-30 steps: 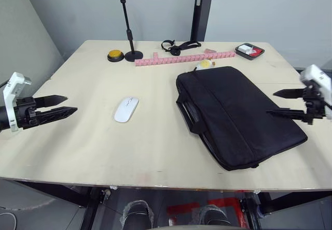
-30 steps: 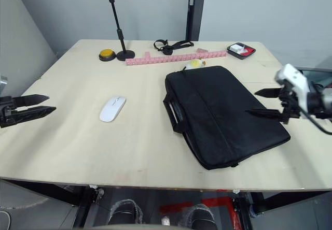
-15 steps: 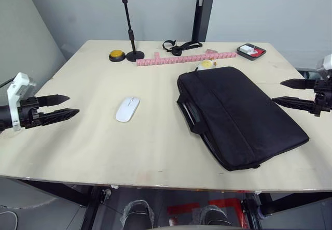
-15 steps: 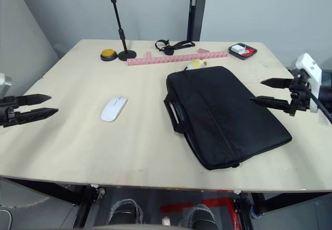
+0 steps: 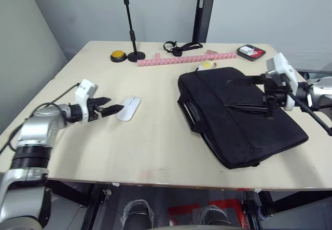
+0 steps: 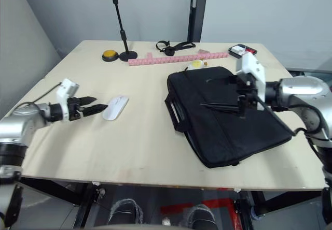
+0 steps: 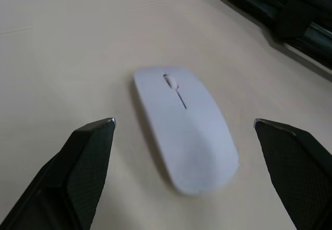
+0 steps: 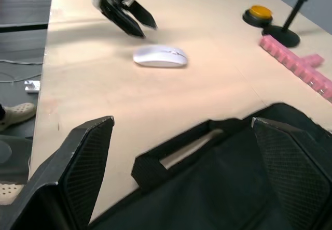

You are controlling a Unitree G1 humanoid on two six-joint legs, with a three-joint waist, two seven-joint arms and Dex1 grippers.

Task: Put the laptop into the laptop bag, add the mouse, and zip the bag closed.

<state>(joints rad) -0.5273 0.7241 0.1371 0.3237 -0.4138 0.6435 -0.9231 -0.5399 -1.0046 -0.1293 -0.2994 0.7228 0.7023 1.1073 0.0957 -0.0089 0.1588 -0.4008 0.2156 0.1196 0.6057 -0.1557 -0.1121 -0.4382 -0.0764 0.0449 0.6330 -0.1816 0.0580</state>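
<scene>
White, smooth oval mouse (image 7: 184, 126) lies just ahead of left gripper (image 5: 110, 109), fingers spread, empty. Right gripper (image 5: 245, 92) hovers, spread, above black fabric laptop bag (image 5: 259, 131). Recommend straddling mouse squarely before clamping.

A pale wooden surface (image 5: 155, 152) spreads out in front of me, its near edge resting on a dark metal frame. Behind it stand plain grey walls (image 5: 161, 2), split by a dark vertical post (image 5: 202, 10). Below the near edge I see dark floor with red tape markings (image 5: 181, 209).
</scene>
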